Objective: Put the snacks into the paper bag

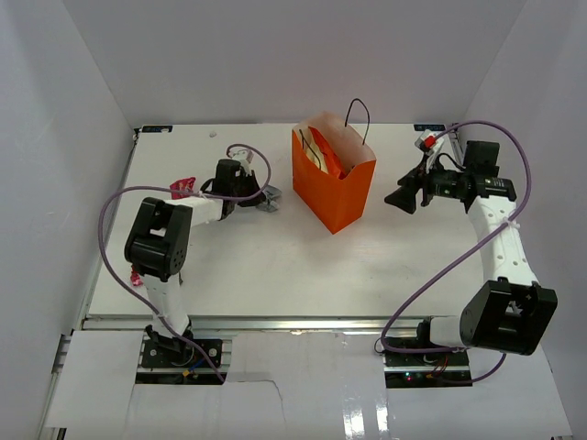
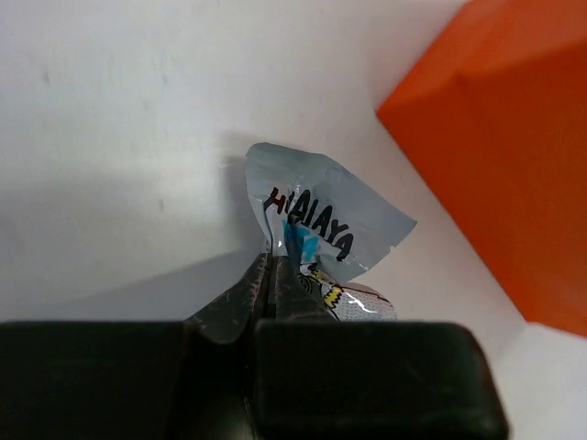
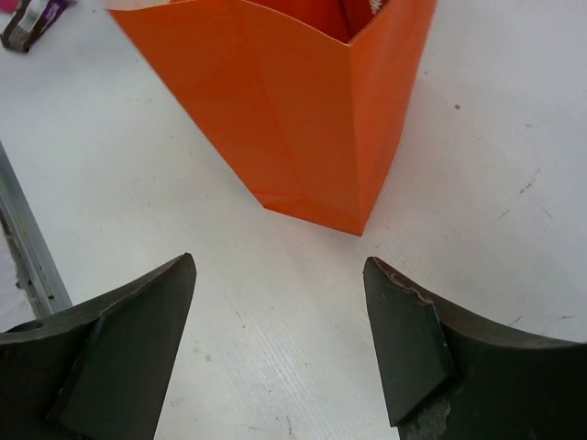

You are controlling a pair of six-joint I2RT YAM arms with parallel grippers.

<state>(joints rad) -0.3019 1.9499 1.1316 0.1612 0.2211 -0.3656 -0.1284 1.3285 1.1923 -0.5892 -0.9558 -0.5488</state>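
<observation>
The orange paper bag (image 1: 335, 179) stands upright mid-table, and some packaging shows inside its pale mouth. My left gripper (image 1: 261, 197) is just left of the bag, low over the table. It is shut on a silver-grey crinkled wrapper (image 2: 326, 215) with black lettering, pinched at its twisted end between the fingertips (image 2: 272, 275). The bag's side (image 2: 495, 165) fills the right of the left wrist view. My right gripper (image 1: 404, 197) is right of the bag, open and empty. In its wrist view (image 3: 280, 275) the jaws stand wide apart, facing the bag (image 3: 303, 110).
A pink-red wrapper (image 1: 183, 188) lies left of the left wrist. Another small pink-red piece (image 1: 136, 278) lies by the left arm near the table's left edge. A small grey and purple thing (image 3: 32, 18) shows beyond the bag. White walls enclose the table.
</observation>
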